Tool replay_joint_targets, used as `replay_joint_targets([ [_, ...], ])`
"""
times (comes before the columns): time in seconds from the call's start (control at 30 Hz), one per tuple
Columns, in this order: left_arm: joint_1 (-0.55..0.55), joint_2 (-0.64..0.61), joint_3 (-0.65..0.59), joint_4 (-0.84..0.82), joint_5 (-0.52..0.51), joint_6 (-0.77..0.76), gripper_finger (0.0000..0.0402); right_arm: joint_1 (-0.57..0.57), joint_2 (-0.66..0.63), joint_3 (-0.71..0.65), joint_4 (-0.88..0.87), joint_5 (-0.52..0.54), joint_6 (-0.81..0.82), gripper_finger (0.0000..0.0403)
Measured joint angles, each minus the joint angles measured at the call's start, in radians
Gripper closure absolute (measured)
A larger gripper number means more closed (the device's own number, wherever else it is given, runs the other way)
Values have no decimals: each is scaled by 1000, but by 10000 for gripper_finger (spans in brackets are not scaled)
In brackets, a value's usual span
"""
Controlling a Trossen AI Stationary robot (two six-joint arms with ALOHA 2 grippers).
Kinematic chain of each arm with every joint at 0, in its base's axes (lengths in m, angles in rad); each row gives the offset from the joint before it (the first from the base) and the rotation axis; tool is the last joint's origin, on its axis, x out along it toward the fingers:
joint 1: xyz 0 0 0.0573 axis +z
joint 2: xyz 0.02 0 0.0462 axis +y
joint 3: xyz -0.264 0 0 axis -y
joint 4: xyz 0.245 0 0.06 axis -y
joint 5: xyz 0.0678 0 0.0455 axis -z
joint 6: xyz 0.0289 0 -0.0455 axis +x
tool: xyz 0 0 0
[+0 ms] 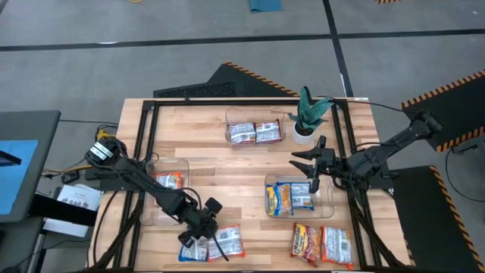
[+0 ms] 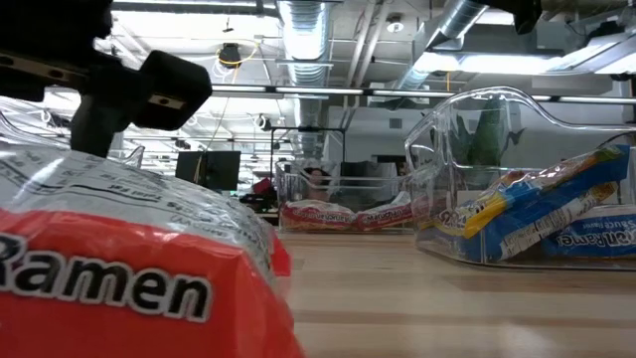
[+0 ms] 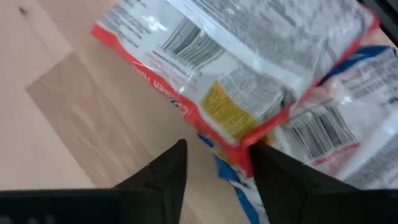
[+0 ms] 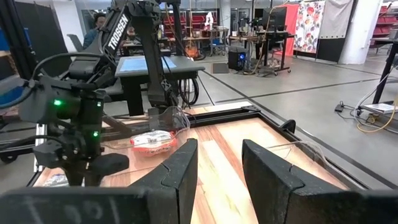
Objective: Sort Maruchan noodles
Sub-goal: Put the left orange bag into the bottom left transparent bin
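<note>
My left claw (image 1: 203,227) is down at the near edge of the worktop (image 1: 204,136), fingers spread with nothing between them, hovering right over a red-edged ramen packet (image 3: 249,74). The left wrist view shows that packet lies label-down, barcode up, overlapping a blue-trimmed packet (image 3: 348,124) under it; from overhead they just read as two pale packets side by side. The low view only gives me a huge blurry orange "Ramen" wrapper (image 2: 119,268) filling the near left.

Just beyond, to the left, a clear bin (image 1: 168,199) holds one orange packet (image 1: 168,180).

My right claw (image 1: 307,168) hangs open and empty above the middle-right of the worktop, next to the bin (image 1: 299,199) with a yellow and a blue packet (image 1: 290,197) in it. The low view shows those leaning tilted inside it. Two more orange packets (image 1: 322,243) lie loose at the near right edge.

At the far side a third bin (image 1: 255,133) has two reddish-white packets (image 1: 255,133), with a green potted plant (image 1: 307,115) just to its right.
</note>
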Motion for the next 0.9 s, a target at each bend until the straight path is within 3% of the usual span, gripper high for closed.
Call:
replay_joint_targets([
  [0.2, 17, -1, 0, 5, 11, 33, 384, 0, 0, 0, -2, 0, 0, 251],
  [0.37, 41, -5, 2, 29, 41, -1, 400, 0, 0, 0, -3, 0, 0, 251],
  [0.5, 49, -40, 71, -80, 26, -1, 401, 0, 0, 0, -3, 0, 13, 251],
  [0.73, 49, -195, 237, -363, -213, -1, 401, 0, 0, 0, -3, 0, 31, 251],
  [0.9, 27, -339, 281, -488, -412, -58, 401, 0, 0, 0, -3, 0, 31, 251],
])
